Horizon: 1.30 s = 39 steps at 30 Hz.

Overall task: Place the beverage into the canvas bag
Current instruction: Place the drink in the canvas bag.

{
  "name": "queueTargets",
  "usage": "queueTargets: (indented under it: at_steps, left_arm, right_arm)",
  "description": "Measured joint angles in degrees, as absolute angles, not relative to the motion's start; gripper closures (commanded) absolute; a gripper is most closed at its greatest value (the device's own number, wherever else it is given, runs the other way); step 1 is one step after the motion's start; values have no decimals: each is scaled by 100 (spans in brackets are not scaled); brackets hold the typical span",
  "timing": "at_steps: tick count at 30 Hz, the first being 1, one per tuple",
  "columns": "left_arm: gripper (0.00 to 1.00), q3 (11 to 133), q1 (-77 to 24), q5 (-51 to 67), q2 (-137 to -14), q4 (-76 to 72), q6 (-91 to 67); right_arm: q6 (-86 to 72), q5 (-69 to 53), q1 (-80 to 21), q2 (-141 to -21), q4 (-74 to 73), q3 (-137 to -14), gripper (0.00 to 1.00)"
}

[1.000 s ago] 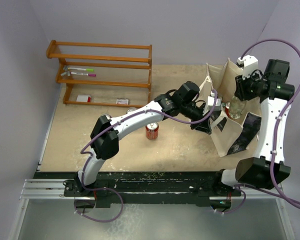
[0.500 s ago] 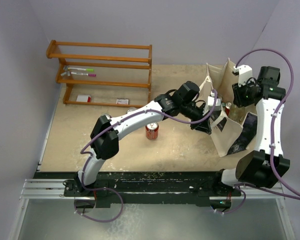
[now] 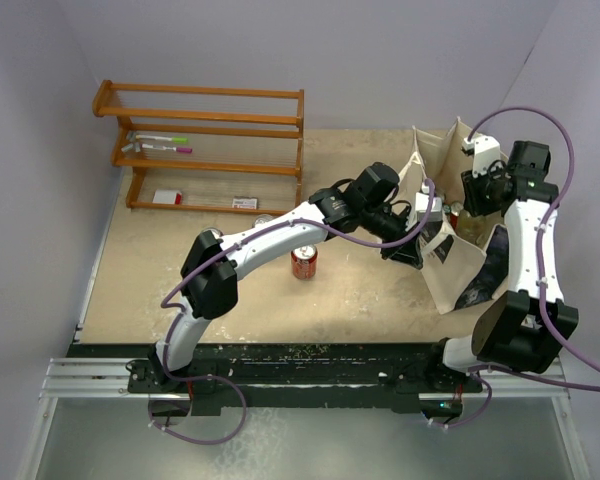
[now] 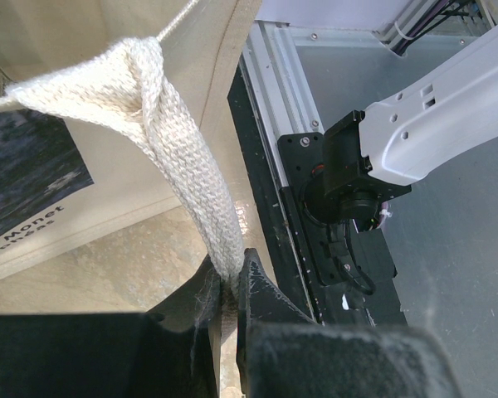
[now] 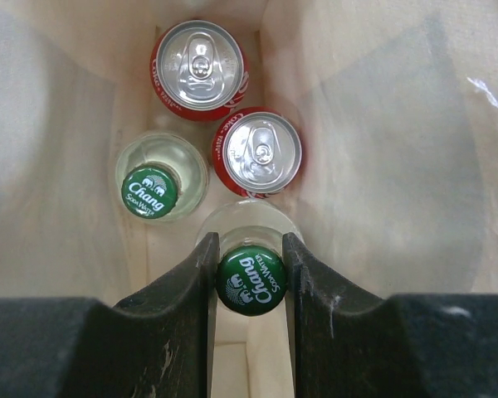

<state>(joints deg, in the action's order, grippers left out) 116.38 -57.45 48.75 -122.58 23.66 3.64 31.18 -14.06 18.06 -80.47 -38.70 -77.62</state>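
Note:
The cream canvas bag [image 3: 450, 280] stands open at the table's right. My left gripper [image 3: 420, 243] is shut on its woven handle [image 4: 178, 157] and holds the near side up; the strap runs down between the left gripper's [image 4: 226, 286] jaws. My right gripper [image 3: 464, 205] reaches down into the bag's mouth. In the right wrist view that gripper [image 5: 251, 274] is shut on the neck of a green-capped glass bottle [image 5: 251, 282], the beverage, between the bag's walls [image 5: 382, 124]. Below it stand another green-capped bottle [image 5: 149, 191] and two red cans [image 5: 199, 66] [image 5: 261, 153].
A red can [image 3: 303, 262] stands on the table under the left forearm. A wooden rack [image 3: 205, 140] with markers and small cards sits at the back left. Two more can tops [image 3: 263, 218] peek out beside the left arm. The black front rail [image 4: 315, 274] runs below the bag.
My right gripper has gone down with the bottle, from above the bag's rim to about level with it. The left arm and the handle have not moved.

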Motion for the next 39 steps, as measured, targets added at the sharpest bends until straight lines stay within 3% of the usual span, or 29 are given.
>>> queueTargets:
  at_steps: [13, 39]
  left_arm:
    - [100, 11638, -5752, 4877, -12258, 2366, 364]
    - [100, 11638, -5789, 4886, -12258, 2370, 366]
  right_arm:
    - [3103, -1450, 1806, -8047, -3332, -7048, 100]
    - [3420, -982, 1741, -8049, -3321, -6801, 68]
